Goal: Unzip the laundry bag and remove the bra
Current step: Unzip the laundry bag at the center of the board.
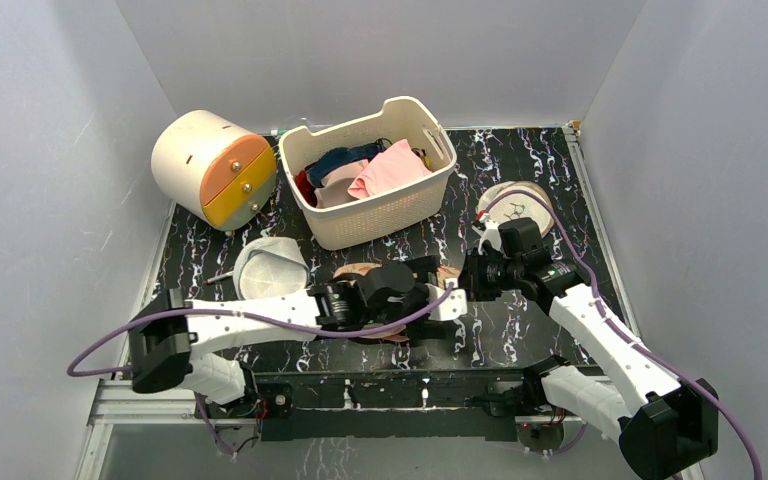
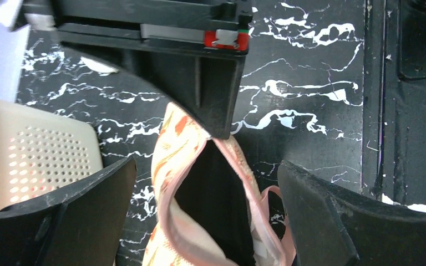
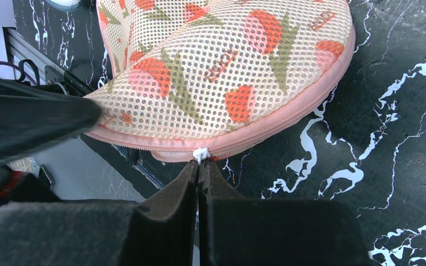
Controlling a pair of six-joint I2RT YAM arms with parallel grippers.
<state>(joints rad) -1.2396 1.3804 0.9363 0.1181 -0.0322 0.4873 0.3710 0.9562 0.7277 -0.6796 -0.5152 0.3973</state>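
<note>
The laundry bag (image 3: 227,66) is laid on the table (image 1: 430,240) before the basket (image 1: 380,225), in which garments (image 1: 390,168) are piled. A drum (image 1: 210,165) is stood left of the basket, a mesh bag (image 1: 270,265) before it. A mesh disc (image 1: 520,195) is placed right of the basket, behind the right gripper (image 3: 199,166), by which the zip pull (image 3: 200,154) at the laundry bag's right end is pinched.

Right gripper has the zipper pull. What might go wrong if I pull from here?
1. The right gripper pinches the small white zipper pull only at its fingertips, so the pull may slip out under tension.
2. The left gripper stands open astride the laundry bag and does not appear to clamp it. The bag may drag along instead of unzipping.
3. Both grippers sit very close over the bag, so a wide pull might knock them together.
</note>
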